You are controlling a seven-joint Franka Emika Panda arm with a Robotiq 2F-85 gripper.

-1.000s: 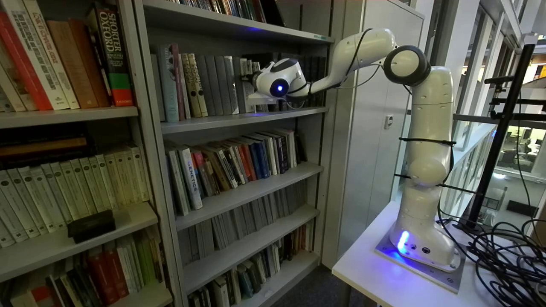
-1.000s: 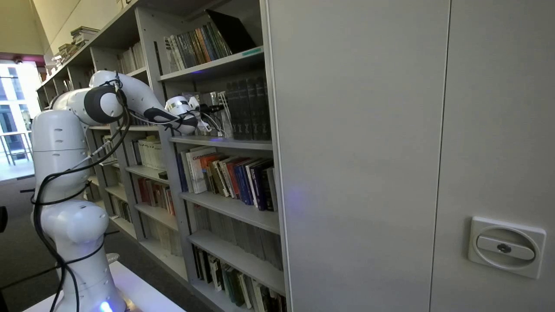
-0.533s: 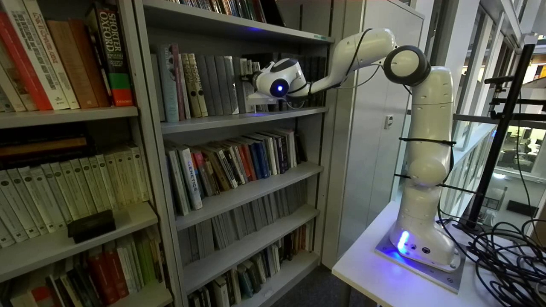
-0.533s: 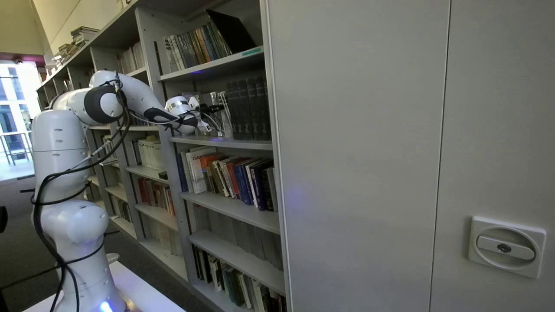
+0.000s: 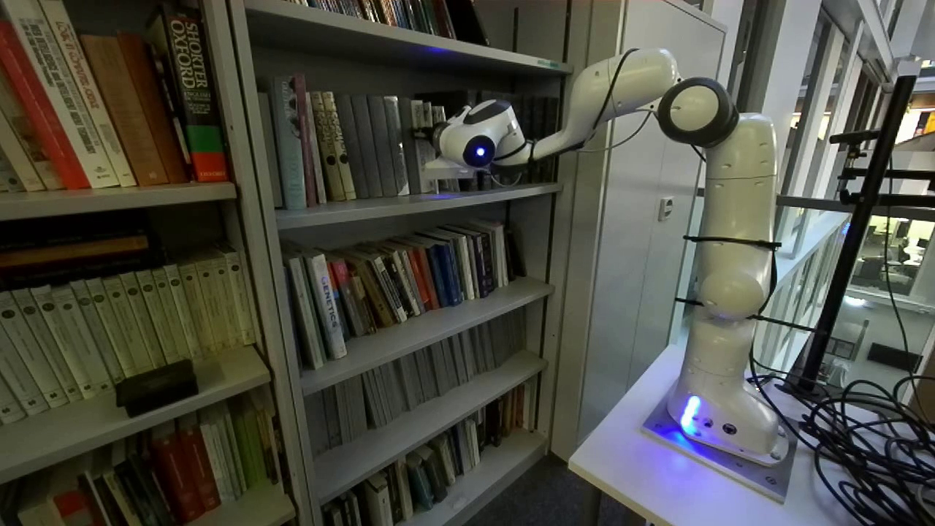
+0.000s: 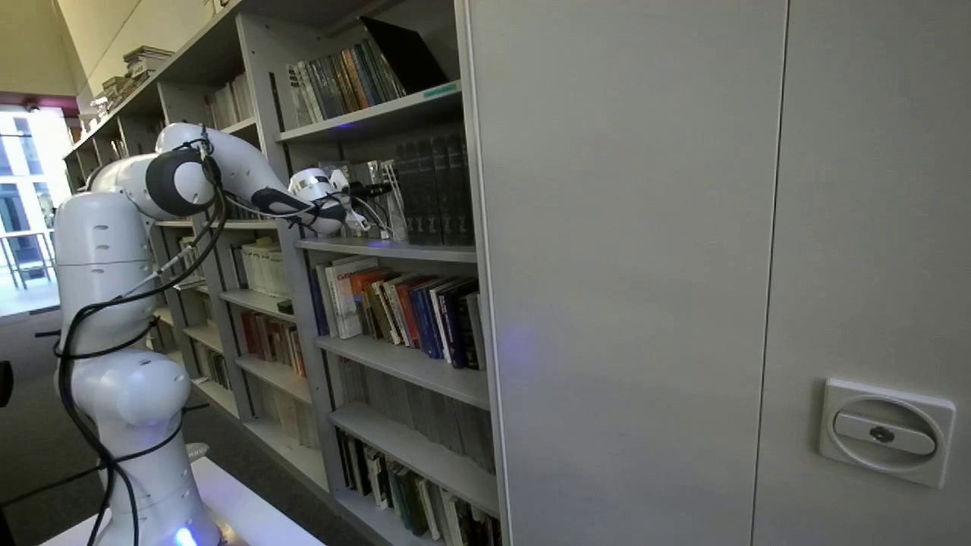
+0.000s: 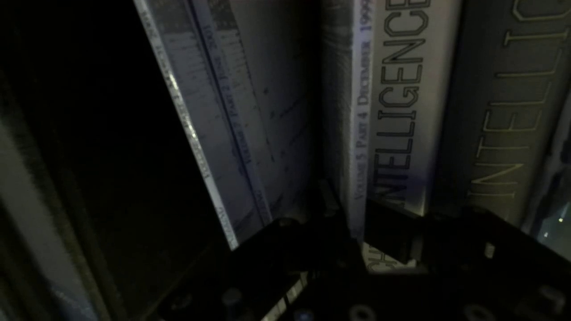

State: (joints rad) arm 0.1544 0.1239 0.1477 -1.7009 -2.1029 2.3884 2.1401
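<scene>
The gripper (image 7: 358, 217) pinches the thin journal (image 7: 362, 116) marked Volume 5 Part 4, which stands just beside the pale INTELLIGENCE book (image 7: 403, 98). On that book's other side stands a dark volume (image 7: 499, 111); on its journal side, farther off, thin issues (image 7: 229, 102) tilt.

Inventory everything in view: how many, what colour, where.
Bookcase: one, grey, both exterior views
Cabinet: one, grey, beside bookcase
Handle: one, whitish, on cabinet
Table: one, white, near cabinet
Cables: many, black, on table
Pole: one, black, near cables
Large-lettered books: two, one pale, one dark, wrist view
December 1999 volume: one, pale, beside them
Thick volumes: several, black, bookcase's cabinet end
GENETICS book: one, white, lower in bookcase
Other books: uncounted, mixed colours, throughout bookcase
Arm: one, white, on table
Claw: one, black, shut on December 1999 volume
</scene>
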